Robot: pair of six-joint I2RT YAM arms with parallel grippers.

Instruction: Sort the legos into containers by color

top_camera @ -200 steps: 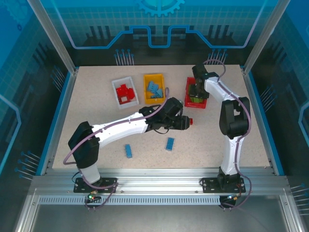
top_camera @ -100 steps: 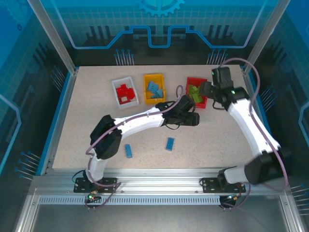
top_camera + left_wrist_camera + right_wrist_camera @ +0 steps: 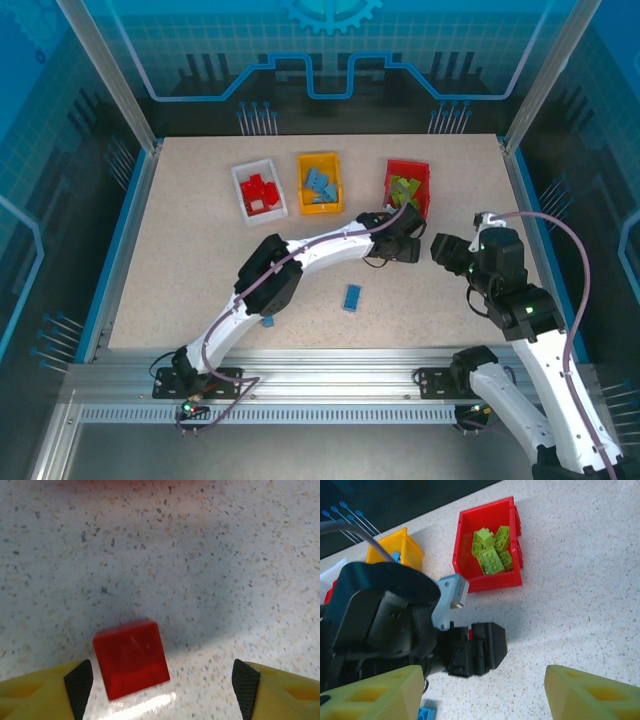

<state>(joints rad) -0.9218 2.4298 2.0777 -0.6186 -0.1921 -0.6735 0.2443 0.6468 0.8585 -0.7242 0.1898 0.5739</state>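
Overhead first: left gripper stretched further right than a second ago, now hovering just in front of the red bin. Right gripper drawn back from that bin toward the near right, green bricks left inside. Reds in the white bin, blues in the yellow bin, two blue bricks loose on the table. Left wrist next: jaws spread wide, red brick flat on the table between the fingers, nearer the left one, not yet gripped. Right wrist last: jaws parted and empty, looking down on the left gripper and the red bin beyond. Suggests the green drop is finished and a red pick about to begin, with a carry over to the white bin to follow.
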